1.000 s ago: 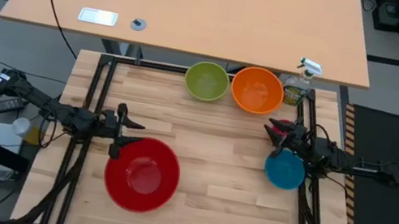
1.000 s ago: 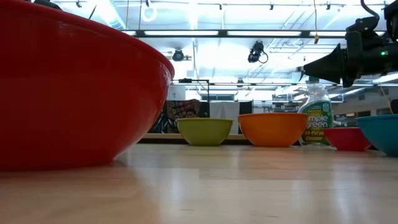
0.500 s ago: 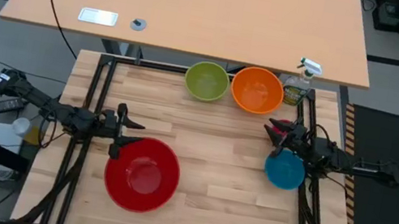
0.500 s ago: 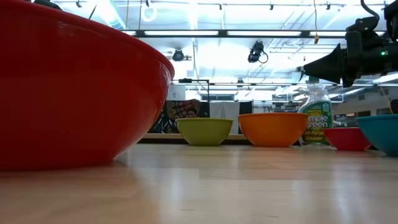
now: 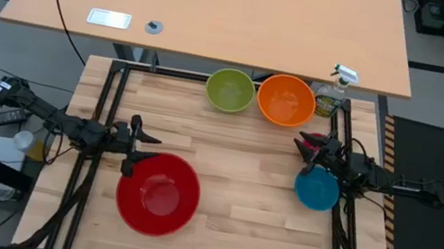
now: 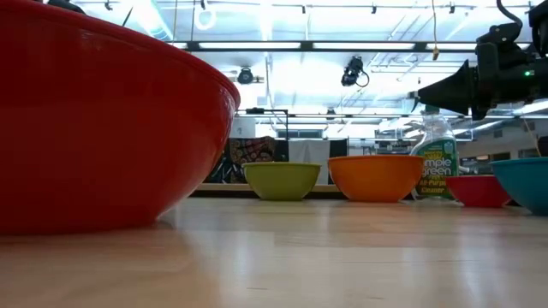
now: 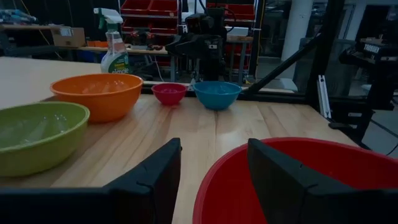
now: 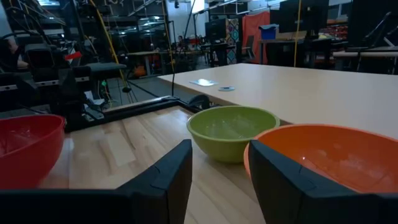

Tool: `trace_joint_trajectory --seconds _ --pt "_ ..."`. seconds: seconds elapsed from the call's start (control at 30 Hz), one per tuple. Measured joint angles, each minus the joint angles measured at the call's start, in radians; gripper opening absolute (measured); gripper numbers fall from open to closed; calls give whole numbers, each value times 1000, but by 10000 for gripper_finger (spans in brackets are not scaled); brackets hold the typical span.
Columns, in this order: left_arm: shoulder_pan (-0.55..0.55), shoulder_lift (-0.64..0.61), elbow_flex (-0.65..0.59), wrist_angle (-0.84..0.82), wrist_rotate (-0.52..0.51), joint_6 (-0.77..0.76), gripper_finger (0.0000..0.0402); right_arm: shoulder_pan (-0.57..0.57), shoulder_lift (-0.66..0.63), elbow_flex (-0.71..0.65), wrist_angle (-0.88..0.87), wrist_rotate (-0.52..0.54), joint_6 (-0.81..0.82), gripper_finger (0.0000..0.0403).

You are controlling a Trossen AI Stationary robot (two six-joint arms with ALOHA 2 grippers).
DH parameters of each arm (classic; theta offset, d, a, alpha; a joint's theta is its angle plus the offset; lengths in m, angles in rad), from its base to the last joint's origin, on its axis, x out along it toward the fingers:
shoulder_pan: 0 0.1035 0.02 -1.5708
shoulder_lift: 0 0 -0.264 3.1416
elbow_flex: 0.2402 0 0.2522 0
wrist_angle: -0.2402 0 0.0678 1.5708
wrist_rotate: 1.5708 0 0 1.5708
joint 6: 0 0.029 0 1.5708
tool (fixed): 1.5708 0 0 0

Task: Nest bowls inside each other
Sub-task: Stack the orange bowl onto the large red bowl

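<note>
Five bowls stand on their bases on the wooden table. The red bowl (image 5: 158, 193) is near the front left. The lime green bowl (image 5: 230, 90) and the orange bowl (image 5: 287, 99) sit side by side at the far edge. The blue bowl (image 5: 317, 189) and the pink bowl (image 7: 169, 93) are at the right. My left gripper (image 5: 142, 149) is open and level, just above the red bowl's left rim (image 7: 298, 180). My right gripper (image 5: 304, 154) is open and level, over the pink bowl and beside the blue one.
A green spray bottle (image 5: 333, 94) with a white trigger stands at the far right corner, next to the orange bowl. A black metal frame (image 5: 108, 95) runs round the table top. A larger tan table (image 5: 216, 4) stands behind. Bare wood (image 5: 235, 154) lies in the middle.
</note>
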Motion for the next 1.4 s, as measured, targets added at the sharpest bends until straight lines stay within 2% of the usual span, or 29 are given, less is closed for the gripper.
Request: trace_joint_trajectory --seconds 0.13,0.43,0.53,0.67,0.83,0.9,1.2,1.3,1.4 --pt "4 1 0 39 -3 -60 188 0 0 0 0 0 0 165" --pt "41 0 0 172 -14 -53 188 0 0 0 0 0 0 165" --pt "39 0 0 218 -10 -92 188 0 0 0 0 0 0 165" --pt "37 0 0 278 92 -197 188 -2 0 0 16 1 -36 165" --pt "36 0 0 379 310 -205 188 -3 0 0 81 2 -52 165" --pt "36 0 0 383 355 -204 188 -3 0 0 127 1 -50 165" --pt "37 0 0 382 332 -130 188 -3 0 0 445 10 -83 165" --pt "40 0 0 382 278 -70 188 -3 0 0 573 10 -86 165" --pt "39 0 0 393 160 35 188 -3 0 0 677 -25 -118 165"
